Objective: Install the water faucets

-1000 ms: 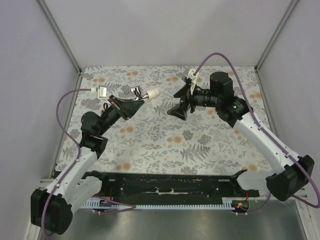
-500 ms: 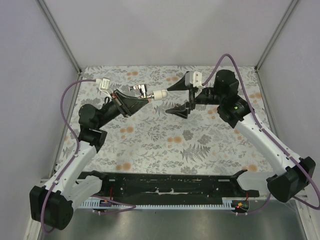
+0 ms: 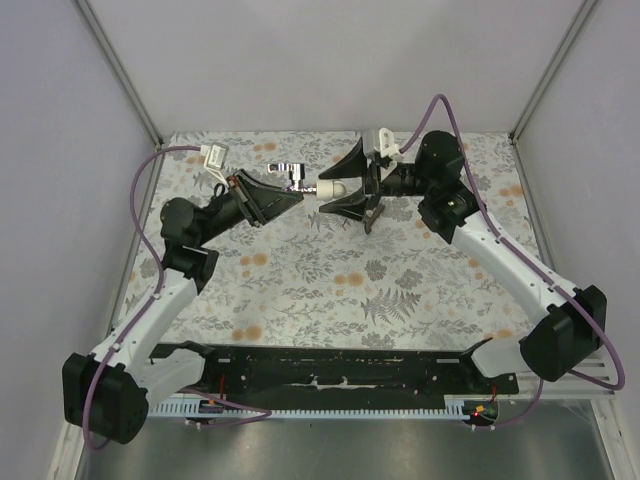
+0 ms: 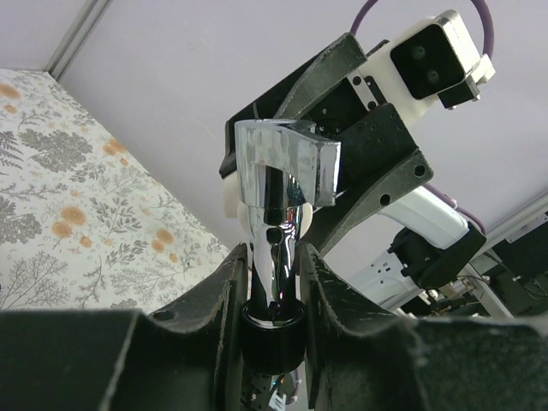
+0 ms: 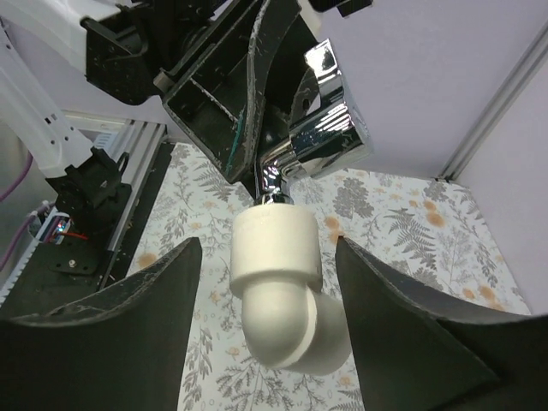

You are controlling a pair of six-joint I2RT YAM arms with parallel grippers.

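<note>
My left gripper point(image 3: 292, 194) is shut on the stem of a shiny chrome water faucet point(image 3: 283, 173), held in the air over the back of the table. In the left wrist view the faucet point(image 4: 287, 163) stands up between the fingers point(image 4: 229, 291). A white plastic elbow fitting point(image 3: 331, 188) sits on the faucet's end, pointing right. My right gripper point(image 3: 350, 186) straddles that elbow. In the right wrist view the elbow point(image 5: 278, 282) hangs between the two fingers point(image 5: 128, 325) with a gap on each side, below the faucet point(image 5: 324, 128). The right gripper point(image 5: 267, 247) is open.
The table carries a floral cloth point(image 3: 330, 280). A black rail point(image 3: 340, 370) runs along the near edge between the arm bases. Pale walls and metal posts point(image 3: 120, 70) close in the back and sides. Purple cables point(image 3: 140, 210) loop from both wrists.
The left arm carried the faucet and elbow to the right. The right gripper turned, came left round the elbow, and its jaws narrowed.
</note>
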